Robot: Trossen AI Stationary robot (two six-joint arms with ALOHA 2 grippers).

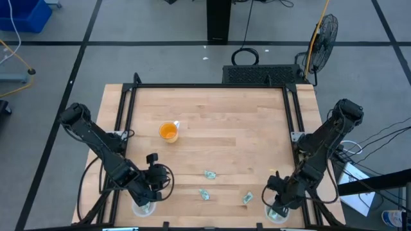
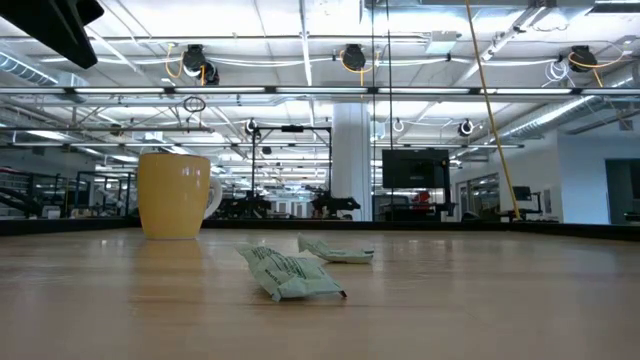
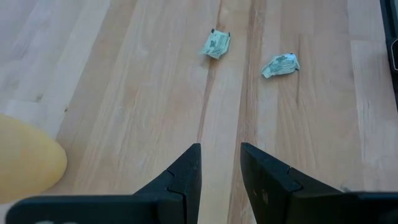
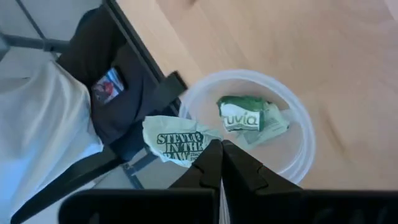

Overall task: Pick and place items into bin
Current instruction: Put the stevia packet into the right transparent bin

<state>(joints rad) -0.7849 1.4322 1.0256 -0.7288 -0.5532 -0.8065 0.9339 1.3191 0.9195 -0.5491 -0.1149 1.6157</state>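
Observation:
Three pale green-and-white packets lie flat on the wooden table near its near edge [image 1: 209, 174] [image 1: 205, 194] [image 1: 247, 198]. Two of them show in the left wrist view [image 3: 216, 43] [image 3: 280, 65] and in the low view [image 2: 290, 272] [image 2: 335, 252]. My right gripper [image 4: 221, 160] is shut on another packet [image 4: 176, 142] above a clear round bin [image 4: 305, 134] at the near right corner [image 1: 277, 213]. A green packet [image 4: 250, 120] lies in that bin. My left gripper [image 3: 221, 167] is open and hovers near the near left corner [image 1: 160, 174], with nothing between its fingers. My right gripper pinches the packet between its two fingertips [image 4: 211, 163] at the packet's edge [image 4: 198, 149], coming from above and pointing down. The packet is lifted clear and sticks out sideways from the fingers over the bin's rim, its printed face toward the camera.
A yellow cup [image 1: 168, 131] stands upright left of the table's middle, and shows in the low view [image 2: 175, 195]. A second clear round container [image 1: 144, 207] sits at the near left corner under my left arm. A dark frame rail [image 1: 292, 109] borders the table.

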